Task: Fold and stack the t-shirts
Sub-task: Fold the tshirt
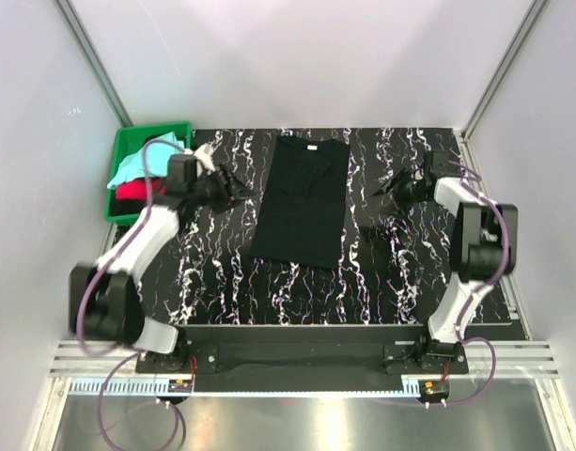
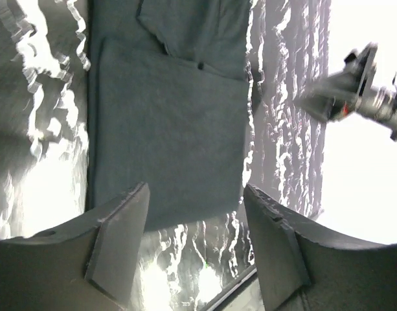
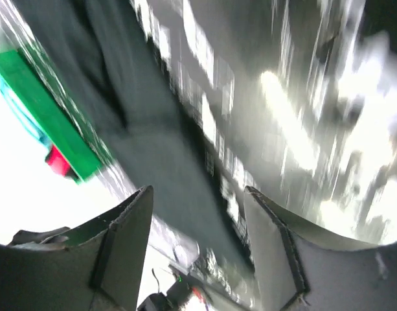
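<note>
The black t-shirt [image 1: 300, 200] lies flat mid-table, folded lengthwise into a narrow strip, its small white neck label at the far end. It also shows in the left wrist view [image 2: 166, 123] and, blurred, in the right wrist view [image 3: 153, 155]. My left gripper [image 1: 242, 195] is open and empty, just left of the shirt. My right gripper [image 1: 380, 192] is open and empty, just right of the shirt. A pale aqua t-shirt [image 1: 137, 162] and a red one [image 1: 132, 192] lie bunched in the green crate.
The green plastic crate [image 1: 130, 141] stands at the table's far left corner; it also shows in the right wrist view [image 3: 49, 116]. The tabletop [image 1: 381, 272] is black with white streaks. White walls with metal posts enclose the back and sides.
</note>
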